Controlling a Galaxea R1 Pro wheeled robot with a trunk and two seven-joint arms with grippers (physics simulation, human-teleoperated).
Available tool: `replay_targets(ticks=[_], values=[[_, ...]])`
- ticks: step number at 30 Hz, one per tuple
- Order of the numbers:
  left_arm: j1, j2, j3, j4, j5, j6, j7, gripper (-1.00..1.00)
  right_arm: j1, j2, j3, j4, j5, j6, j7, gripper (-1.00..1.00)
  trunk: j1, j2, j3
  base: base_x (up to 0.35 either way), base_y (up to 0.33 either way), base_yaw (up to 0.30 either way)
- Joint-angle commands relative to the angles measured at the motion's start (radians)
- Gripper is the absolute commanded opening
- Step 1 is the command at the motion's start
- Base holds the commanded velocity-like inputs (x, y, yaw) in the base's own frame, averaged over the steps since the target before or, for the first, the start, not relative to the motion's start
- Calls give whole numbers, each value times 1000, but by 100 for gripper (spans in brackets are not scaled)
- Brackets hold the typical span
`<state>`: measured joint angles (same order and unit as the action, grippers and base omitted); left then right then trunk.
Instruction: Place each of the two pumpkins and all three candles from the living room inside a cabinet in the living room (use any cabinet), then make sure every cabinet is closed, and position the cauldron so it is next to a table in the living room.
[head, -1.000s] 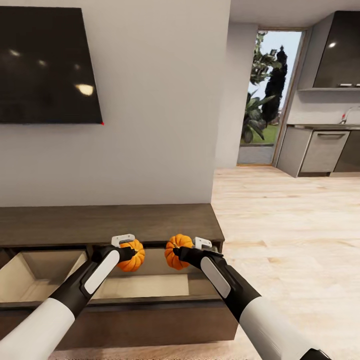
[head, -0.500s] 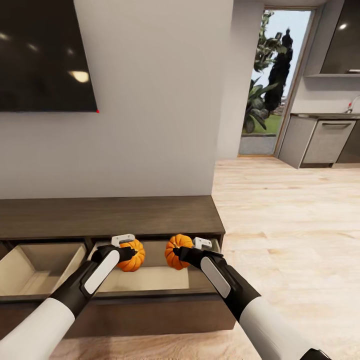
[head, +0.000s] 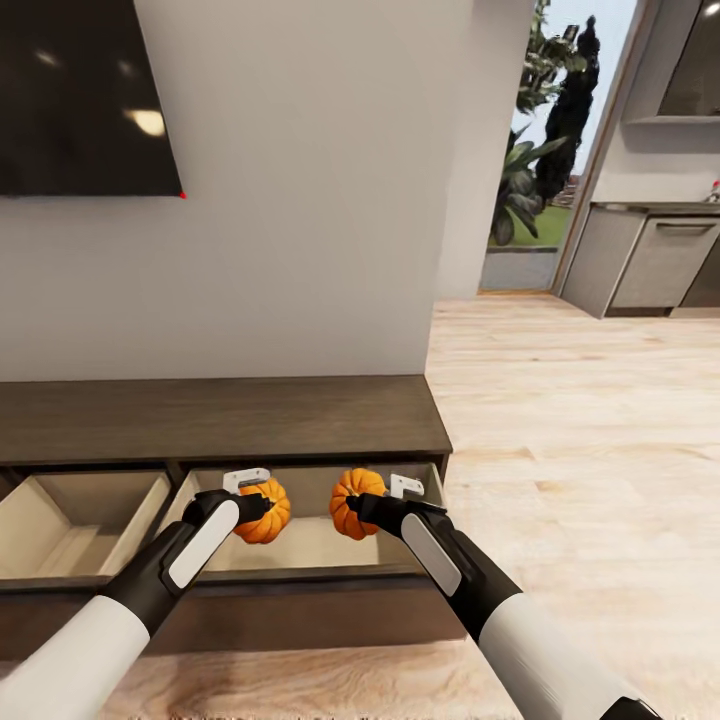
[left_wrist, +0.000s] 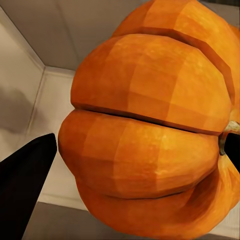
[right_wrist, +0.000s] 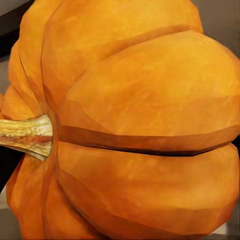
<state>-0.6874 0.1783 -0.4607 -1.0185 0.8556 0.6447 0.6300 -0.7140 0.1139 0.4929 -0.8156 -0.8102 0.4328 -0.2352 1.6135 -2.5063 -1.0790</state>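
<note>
I hold two small orange pumpkins in front of the cabinet (head: 220, 420), a long low dark brown unit against the white wall. My left gripper (head: 258, 505) is shut on the left pumpkin (head: 266, 512); up close, its ribbed side (left_wrist: 150, 125) sits above a pale drawer floor. My right gripper (head: 362, 505) is shut on the right pumpkin (head: 350, 500), whose ribbed body (right_wrist: 140, 125) and tan stem (right_wrist: 27, 135) show in the right wrist view. Both pumpkins hang over the open right drawer (head: 300, 545). The candles and cauldron are out of view.
A second open drawer (head: 75, 520) with pale insides lies to the left. A dark TV (head: 80, 95) hangs on the wall above. Wood floor (head: 580, 450) runs right toward a glass door (head: 545, 150) and grey kitchen units (head: 660, 265).
The view has shifted closer to the cabinet and slightly down-left. The arms and pumpkins keep the same place in the picture, now further over the open right drawer.
</note>
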Motion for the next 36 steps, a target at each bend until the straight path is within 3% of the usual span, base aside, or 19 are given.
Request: replay_targets(ticks=[1, 6, 36], values=[[-1, 1, -4, -2, 8, 0, 13, -100, -1, 0, 3, -2, -15, 0, -11, -100, 0, -1, -5, 0, 0, 0], [-1, 1, -4, -2, 8, 0, 13, -100, -1, 0, 3, -2, -15, 0, -11, -100, 2, -2, -24, 0, 0, 0], [-1, 1, -4, -12, 9, 0, 13, -100, -1, 0, 3, -2, -15, 0, -11, -100, 2, -2, -24, 63, 0, 0]])
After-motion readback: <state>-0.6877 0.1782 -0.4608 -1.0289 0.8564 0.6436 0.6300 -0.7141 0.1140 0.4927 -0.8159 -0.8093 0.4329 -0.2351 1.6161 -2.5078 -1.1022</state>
